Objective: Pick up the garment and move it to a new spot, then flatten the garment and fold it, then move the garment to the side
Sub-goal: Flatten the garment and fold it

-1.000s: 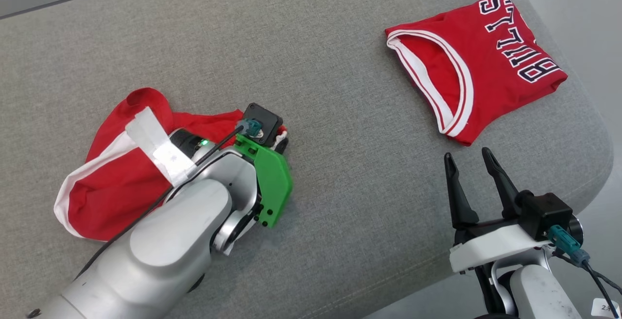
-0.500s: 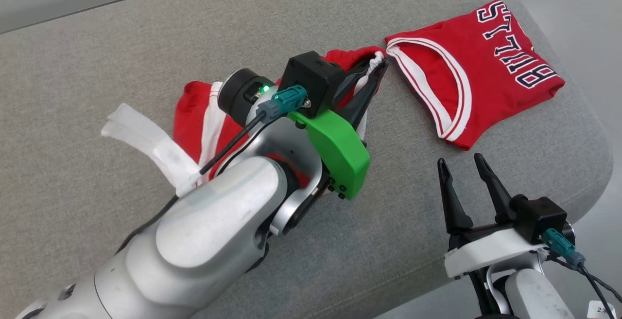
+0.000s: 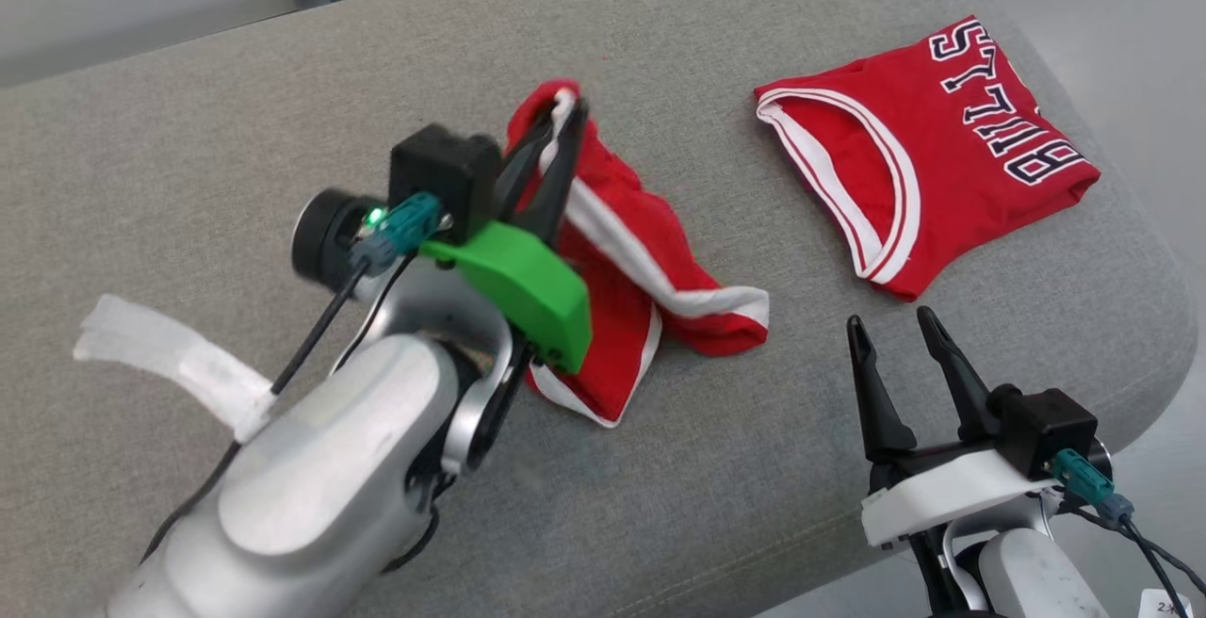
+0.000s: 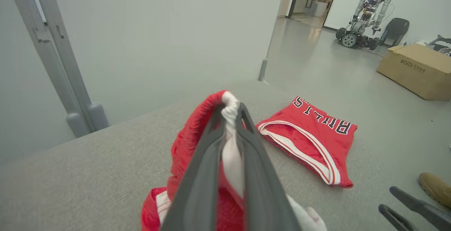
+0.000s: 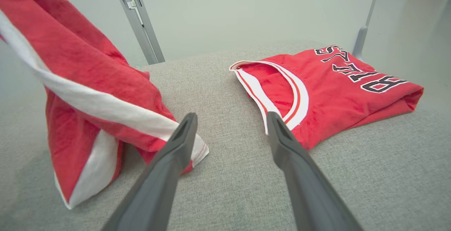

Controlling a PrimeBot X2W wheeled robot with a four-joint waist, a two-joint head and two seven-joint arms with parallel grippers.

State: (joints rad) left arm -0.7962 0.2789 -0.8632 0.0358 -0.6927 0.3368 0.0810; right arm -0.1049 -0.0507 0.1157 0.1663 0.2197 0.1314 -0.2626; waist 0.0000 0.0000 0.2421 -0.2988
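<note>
The garment (image 3: 650, 269) is a pair of red shorts with white stripes. My left gripper (image 3: 565, 114) is shut on its white-edged waistband and holds it up, so the cloth hangs to the grey cushion (image 3: 283, 62) near the middle. In the left wrist view the fingers (image 4: 197, 174) pinch bunched white and red cloth (image 4: 192, 136) at the left gripper's tips (image 4: 230, 107). My right gripper (image 3: 890, 318) stands open and empty by the cushion's front right edge. From the right wrist view, the right gripper (image 5: 230, 116) has the hanging garment (image 5: 88, 72) on its left.
A folded red jersey (image 3: 942, 138) with black lettering lies at the cushion's far right, also seen as the jersey (image 4: 310, 136) and the jersey (image 5: 334, 90). White tape (image 3: 170, 354) wraps my left arm's cable. On the floor beyond are a cardboard box (image 4: 415, 69), another robot (image 4: 366, 12) and a shoe (image 4: 435, 185).
My left gripper has lifted the garment off the cushion's left part, and it now hangs near the middle. The right gripper has stayed put and open. The head camera shifted slightly.
</note>
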